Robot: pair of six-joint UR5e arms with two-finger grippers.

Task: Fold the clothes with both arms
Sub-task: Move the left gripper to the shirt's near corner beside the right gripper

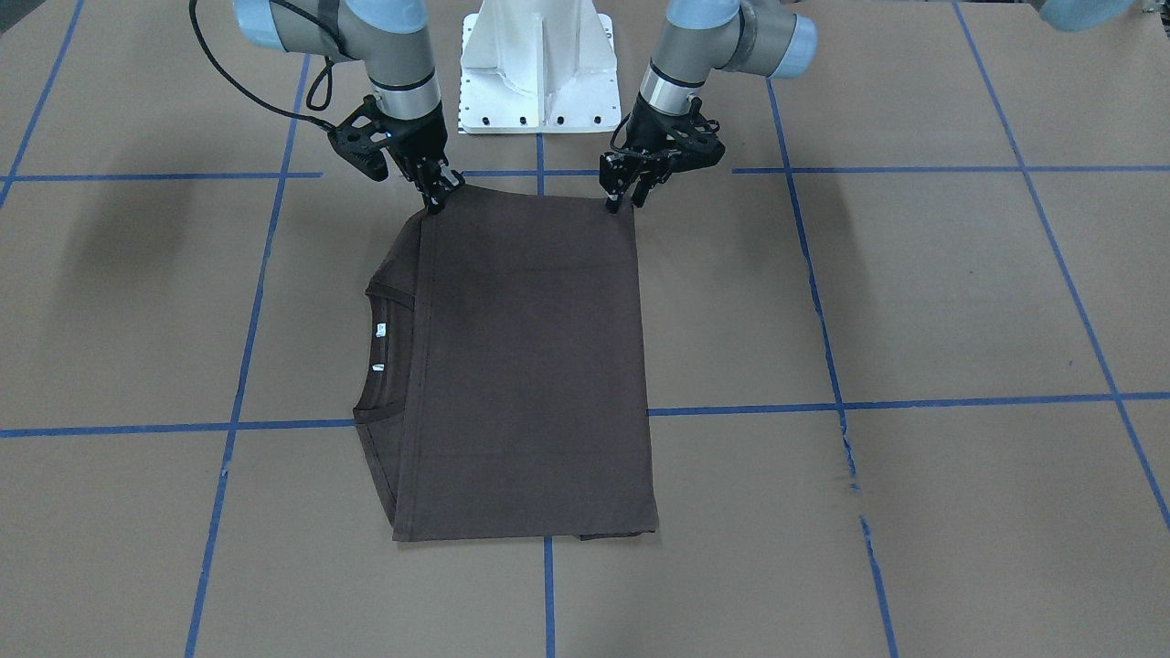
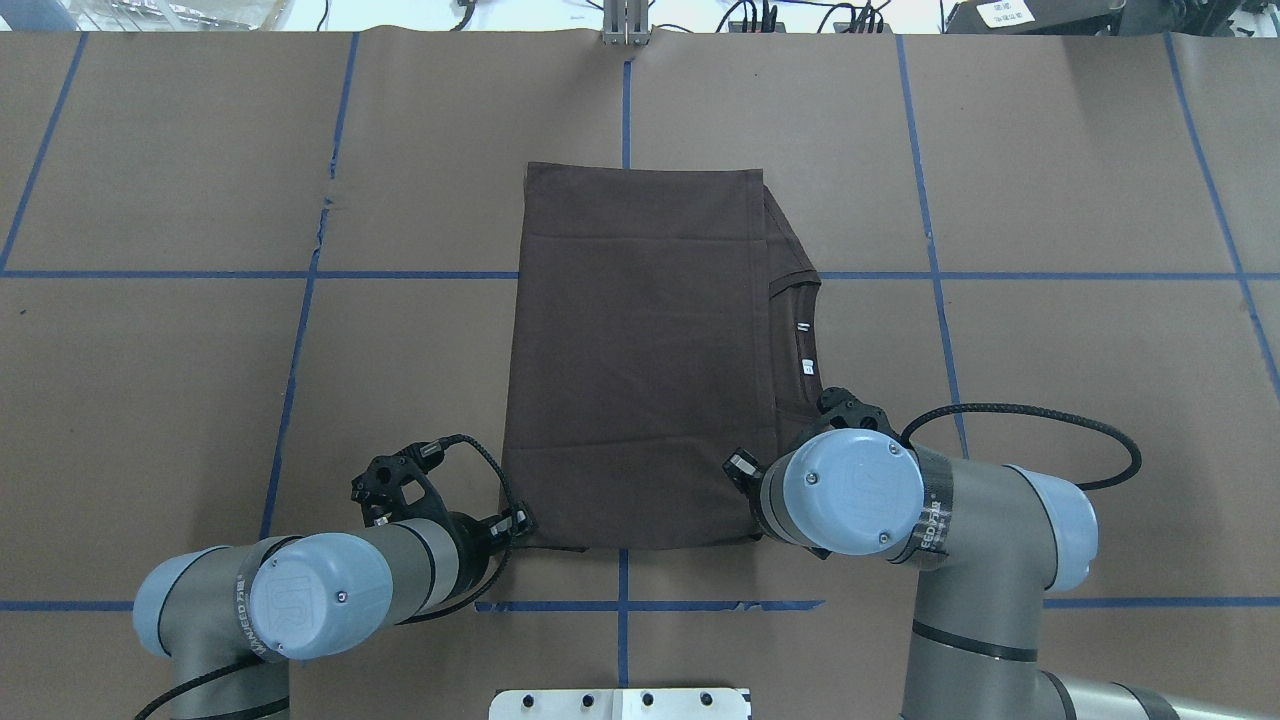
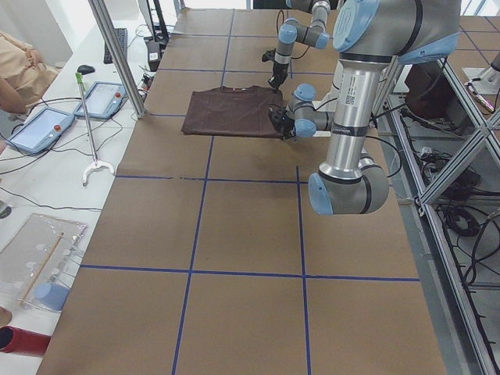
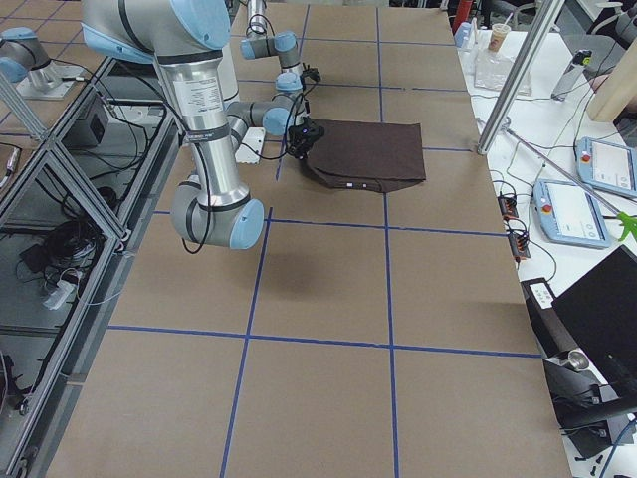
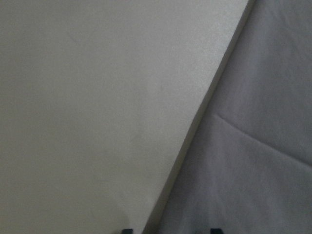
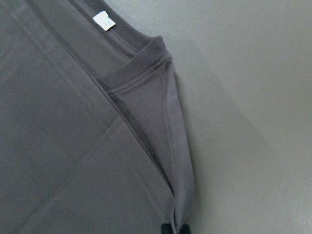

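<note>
Evidently light and limp, the T-shirt [image 2: 640, 350] lay folded mid-surface [image 2: 180, 400], best held by its corners. Seen from overhead, jaws of the right arm [image 2: 980, 525] pinched its 5 o'clock corner, while those of the left arm [image 2: 320, 590] stood apart at 7.

Matt brown cloth T-shirt [image 1: 530, 366] on matt paper-covered table [image 1: 914, 292]

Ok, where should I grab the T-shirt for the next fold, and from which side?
I'd take the two corners where the left gripper and right gripper stand, coming from above on the outer side. That edge of the T-shirt is lifted at the right gripper's corner, with bare table beside each corner.
</note>
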